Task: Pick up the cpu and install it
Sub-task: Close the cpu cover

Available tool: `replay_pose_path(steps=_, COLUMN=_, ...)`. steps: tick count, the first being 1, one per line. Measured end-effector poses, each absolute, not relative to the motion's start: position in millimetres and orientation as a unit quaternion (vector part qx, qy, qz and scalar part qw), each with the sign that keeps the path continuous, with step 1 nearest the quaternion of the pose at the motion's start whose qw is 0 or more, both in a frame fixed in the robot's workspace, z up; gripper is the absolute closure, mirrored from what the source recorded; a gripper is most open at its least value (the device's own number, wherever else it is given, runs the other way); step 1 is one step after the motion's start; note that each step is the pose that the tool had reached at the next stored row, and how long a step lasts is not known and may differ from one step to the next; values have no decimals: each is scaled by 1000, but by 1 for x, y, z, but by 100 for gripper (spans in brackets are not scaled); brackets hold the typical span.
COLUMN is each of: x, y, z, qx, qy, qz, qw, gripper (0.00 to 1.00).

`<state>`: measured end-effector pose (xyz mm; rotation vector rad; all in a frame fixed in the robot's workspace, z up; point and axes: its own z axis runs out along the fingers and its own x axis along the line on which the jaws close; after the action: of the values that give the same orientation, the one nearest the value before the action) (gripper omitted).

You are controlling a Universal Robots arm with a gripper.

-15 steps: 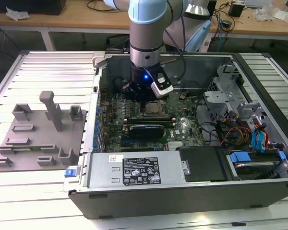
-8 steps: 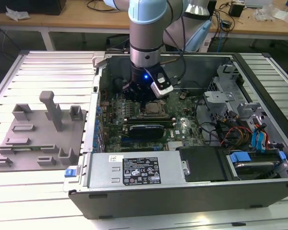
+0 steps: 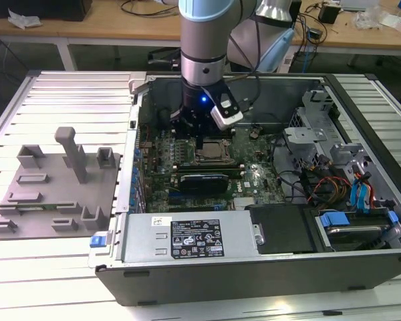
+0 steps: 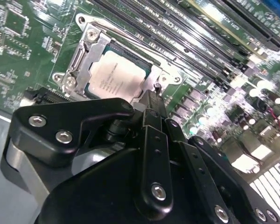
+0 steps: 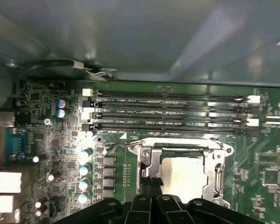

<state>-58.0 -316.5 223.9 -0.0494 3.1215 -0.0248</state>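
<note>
The cpu (image 4: 116,77) (image 5: 182,175), a pale silver square chip, lies flat inside the metal-framed socket (image 4: 81,56) (image 5: 215,172) on the green motherboard (image 3: 254,175). My gripper (image 3: 199,142) (image 4: 151,95) (image 5: 151,184) hangs straight down into the open computer case, its tips just above one edge of the chip. The black fingers (image 4: 155,140) stand together, shut, and nothing shows between them. The gripper's body hides the near edge of the socket in both wrist views.
Memory slots (image 5: 172,112) run along the board beside the socket. A dark card (image 3: 204,180), the power supply (image 3: 187,237) and a drive cage with cables (image 3: 347,194) crowd the case. A grey plate with upright pegs (image 3: 53,187) lies at the exterior view's left.
</note>
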Motion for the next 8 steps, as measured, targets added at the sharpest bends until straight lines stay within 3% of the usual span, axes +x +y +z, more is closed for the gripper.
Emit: replay_pose_path(steps=8, x=-58, y=-316, z=240, qx=-16, qy=1000, qz=-8, qw=12, gripper=89)
